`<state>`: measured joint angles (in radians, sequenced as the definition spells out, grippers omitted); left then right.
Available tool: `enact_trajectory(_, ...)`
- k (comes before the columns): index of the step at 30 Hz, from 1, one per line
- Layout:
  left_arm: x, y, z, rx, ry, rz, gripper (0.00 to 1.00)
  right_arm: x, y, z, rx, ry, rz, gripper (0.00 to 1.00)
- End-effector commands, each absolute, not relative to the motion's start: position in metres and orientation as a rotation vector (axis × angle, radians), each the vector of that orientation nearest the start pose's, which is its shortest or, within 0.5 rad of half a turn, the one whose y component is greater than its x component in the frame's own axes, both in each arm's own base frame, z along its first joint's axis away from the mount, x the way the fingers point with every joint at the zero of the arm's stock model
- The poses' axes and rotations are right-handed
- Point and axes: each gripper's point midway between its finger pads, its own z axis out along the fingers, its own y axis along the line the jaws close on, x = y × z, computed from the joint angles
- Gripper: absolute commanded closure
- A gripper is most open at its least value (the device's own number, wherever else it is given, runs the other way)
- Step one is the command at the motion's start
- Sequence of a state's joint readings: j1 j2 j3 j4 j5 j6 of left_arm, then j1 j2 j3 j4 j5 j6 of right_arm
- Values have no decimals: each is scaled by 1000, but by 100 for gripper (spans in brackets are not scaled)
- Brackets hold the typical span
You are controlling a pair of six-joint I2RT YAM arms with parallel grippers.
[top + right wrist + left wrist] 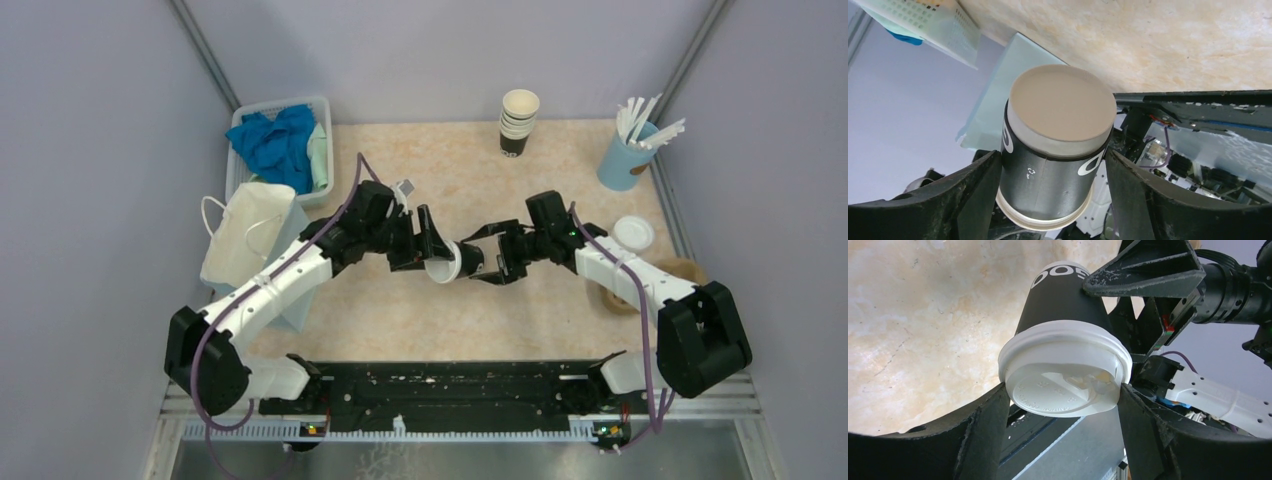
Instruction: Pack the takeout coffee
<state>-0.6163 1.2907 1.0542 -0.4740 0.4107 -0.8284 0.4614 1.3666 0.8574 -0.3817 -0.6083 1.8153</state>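
The takeout coffee (462, 264) hangs on its side in mid-air over the middle of the table, white lid toward the left arm. In the left wrist view my left gripper (1064, 401) is shut on the lid (1068, 347), with both fingers pressed against its rim. The dark cup body (1058, 302) points away toward the right arm. My right gripper (1053, 167) straddles the cup (1048, 175) near its base, and its fingers (1128, 190) are spread with slim gaps beside the wall. In the top view the two grippers, left (436, 262) and right (482, 262), meet tip to tip.
A white paper bag (250, 235) stands open at the left. Behind it is a basket (282, 103) with blue cloth. At the back stand stacked lidless cups (518, 122) and a blue holder of white sticks (628, 158). A loose white lid (633, 232) lies at the right.
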Motion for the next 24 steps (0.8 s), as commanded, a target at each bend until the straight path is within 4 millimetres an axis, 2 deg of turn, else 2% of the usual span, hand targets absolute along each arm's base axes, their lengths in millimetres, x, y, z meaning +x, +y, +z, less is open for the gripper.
enact_trajectory(1, 248, -282, 220, -1, 2453, -1080, 23, 241, 265, 156, 1514, 2668, 1301, 22)
enact_trajectory(5, 250, -274, 213, 28, 2504, -948, 24, 239, 235, 136, 1315, 2741, 1036, 4)
enact_trajectory(7, 251, -270, 211, 66, 2532, -856, 25, 244, 210, 127, 1132, 2758, 868, 1)
enact_trajectory(8, 250, -271, 206, 97, 2559, -794, 25, 250, 194, 126, 1006, 2761, 779, 1)
enact_trajectory(9, 251, -272, 210, 128, 2561, -742, 25, 252, 173, 124, 888, 2773, 641, 1)
enact_trajectory(11, 248, -274, 205, 192, 2584, -638, 25, 261, 138, 130, 582, 2749, 392, 1)
enact_trajectory(14, 242, -284, 196, 290, 2619, -545, 25, 265, 109, 149, 298, 2671, 225, 1)
enact_trajectory(16, 239, -293, 186, 369, 2649, -474, 25, 260, 107, 160, 162, 2628, 245, 1)
enact_trajectory(18, 241, -298, 179, 434, 2661, -376, 24, 251, 106, 165, 99, 2606, 272, 1)
enact_trajectory(24, 243, -314, 168, 600, 2689, -205, 23, 222, 104, 156, 69, 2629, 317, 1)
